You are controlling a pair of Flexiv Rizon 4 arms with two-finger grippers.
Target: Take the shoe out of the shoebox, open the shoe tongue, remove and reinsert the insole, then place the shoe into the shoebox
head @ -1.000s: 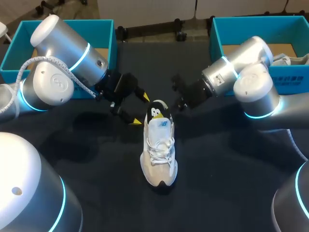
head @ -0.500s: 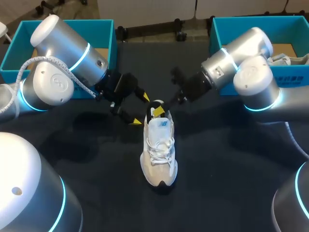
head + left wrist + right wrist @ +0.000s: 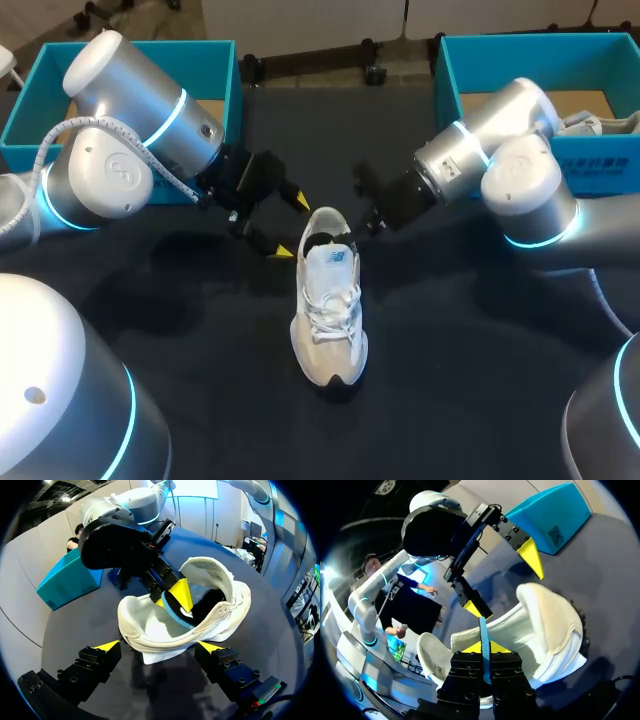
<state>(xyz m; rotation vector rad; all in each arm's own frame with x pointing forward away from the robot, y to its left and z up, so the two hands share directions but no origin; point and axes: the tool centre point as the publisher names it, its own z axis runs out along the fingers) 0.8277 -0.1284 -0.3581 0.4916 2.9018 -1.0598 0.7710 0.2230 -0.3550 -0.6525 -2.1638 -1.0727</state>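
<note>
1. The white shoe [image 3: 328, 310] stands upright on the dark table [image 3: 460, 360], between the two blue boxes [image 3: 215, 60] and well apart from them, with its heel towards the arms.
2. The left gripper [image 3: 291, 226] is spread wide beside the heel. In the left wrist view the heel sits just ahead of its parted fingers [image 3: 107, 646], and I cannot tell whether they touch it.
3. The right gripper [image 3: 484, 647] is clenched on the thin blue edge of the insole [image 3: 483, 629] at the shoe's mouth.
4. Half a second ago its yellow tips showed inside the mouth in the head view. Now they are hidden down inside the mouth. The left gripper and the shoe are unchanged.
5. The tongue [image 3: 335, 262] bears a small blue mark, and one box wall [image 3: 545, 520] carries a square code patch. Both are too small to make out.
</note>
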